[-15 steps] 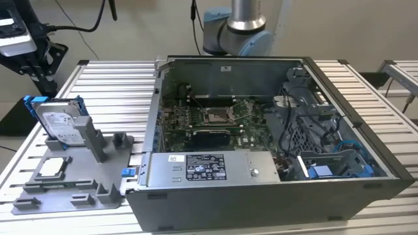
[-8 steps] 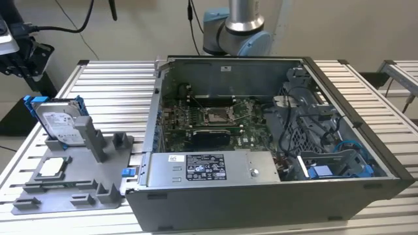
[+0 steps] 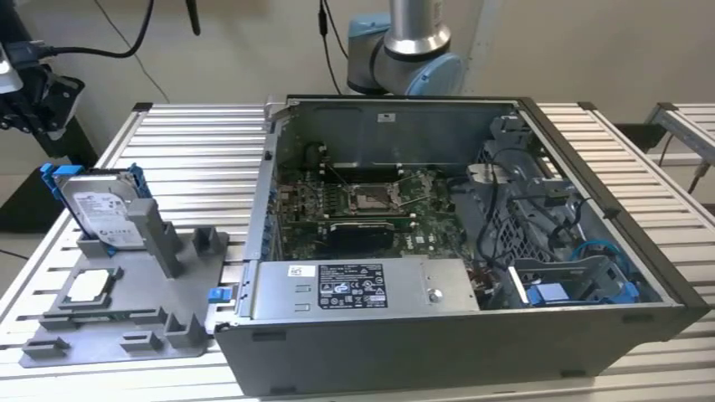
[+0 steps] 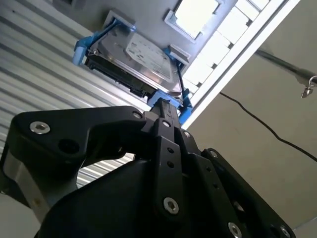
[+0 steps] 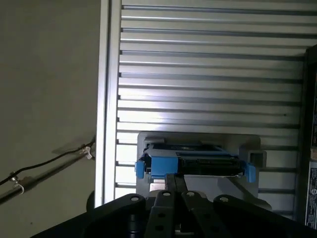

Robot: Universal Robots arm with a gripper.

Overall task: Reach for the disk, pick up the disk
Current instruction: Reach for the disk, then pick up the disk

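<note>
Matte black linkage bars of the gripper [image 4: 166, 106], studded with shiny screw heads, sit closest in both wrist views. Its two fingers are pressed together with nothing between them, tips aimed at the disk [image 4: 143, 57]. That flat, rectangular, silver metal disk [image 3: 106, 209] carries a white printed label too small to read and is framed by a blue plastic bracket [image 5: 161, 166]. It stands on edge in a slot of a grey moulded plastic holder [image 3: 123, 322] on the ribbed aluminium slat table [image 3: 190, 151], at the exterior view's left of the open dark grey computer case [image 3: 447, 352]. A small flat silver square chip [image 3: 92, 286] lies in the holder below it.
</note>
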